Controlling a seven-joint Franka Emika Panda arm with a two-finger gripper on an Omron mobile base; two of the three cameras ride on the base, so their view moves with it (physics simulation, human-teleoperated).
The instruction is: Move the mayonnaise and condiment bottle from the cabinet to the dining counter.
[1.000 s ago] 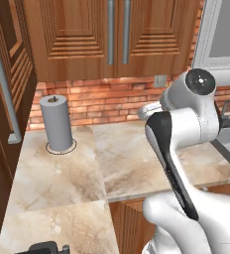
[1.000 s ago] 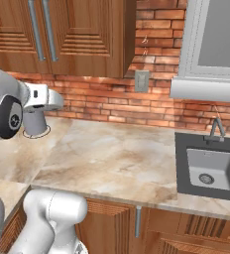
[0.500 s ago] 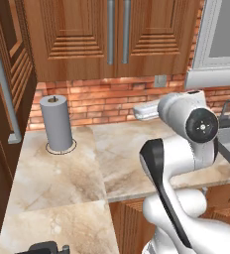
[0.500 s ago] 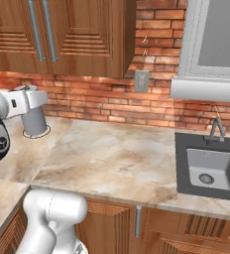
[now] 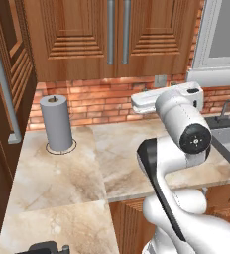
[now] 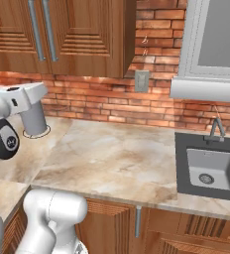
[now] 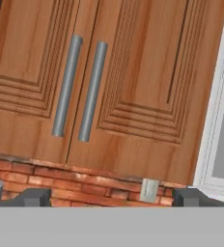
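Note:
The cabinet (image 5: 77, 39) hangs over the worktop with both panelled doors shut. It is also in the right base view (image 6: 87, 34). In the hand view, the cabinet (image 7: 133, 72) faces me, its two grey bar handles (image 7: 65, 87) side by side left of centre. My gripper (image 7: 111, 198) is open, with its dark fingertips (image 7: 34, 197) wide apart and nothing between them. It is below the doors and some way short of them. The white hand (image 5: 146, 100) hovers above the worktop under the right door. The mayonnaise, the condiment bottle and the dining counter are out of view.
A grey paper-towel roll (image 5: 57, 123) stands at the back left of the marble worktop (image 5: 117, 149). A sink (image 6: 208, 166) with a tap lies to the right, under a window (image 6: 216, 44). A tall wooden side unit (image 5: 3, 99) walls the left side.
The arm has folded lower. Its hand has swung out from behind the elbow to face the cabinet doors. The kitchen itself has not shifted.

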